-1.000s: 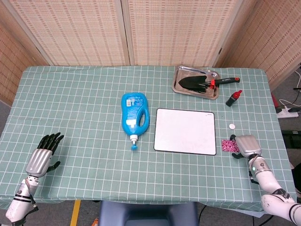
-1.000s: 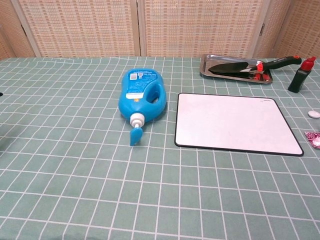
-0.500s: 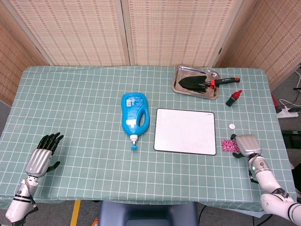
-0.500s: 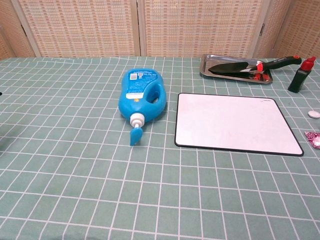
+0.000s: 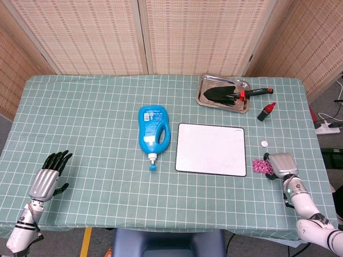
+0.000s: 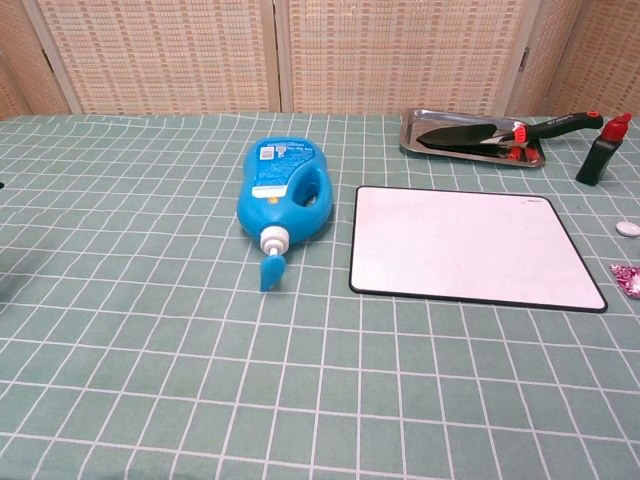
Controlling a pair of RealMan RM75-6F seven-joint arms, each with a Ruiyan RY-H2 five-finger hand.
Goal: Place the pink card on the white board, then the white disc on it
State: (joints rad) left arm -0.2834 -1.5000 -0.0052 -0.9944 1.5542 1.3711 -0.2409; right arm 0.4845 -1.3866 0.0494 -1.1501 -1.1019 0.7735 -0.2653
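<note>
one white board point(image 5: 210, 149) flat mid-surface; one pink card point(image 5: 260, 165) just right of it, one white disc point(image 5: 263, 143) a little farther back. one blue bottle point(image 5: 154, 132) on its side. one metal tray point(image 5: 206, 85) holding one trowel point(image 5: 232, 95); one small dark bottle point(image 5: 266, 111) nearby. nothing shifted from half a second back. left hand point(image 5: 49, 176) spread, empty. right hand point(image 5: 281, 164) beside card; cannot tell its closure.

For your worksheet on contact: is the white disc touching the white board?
Apart. The head view shows green cloth between the white disc and the white board; the chest view agrees.
</note>
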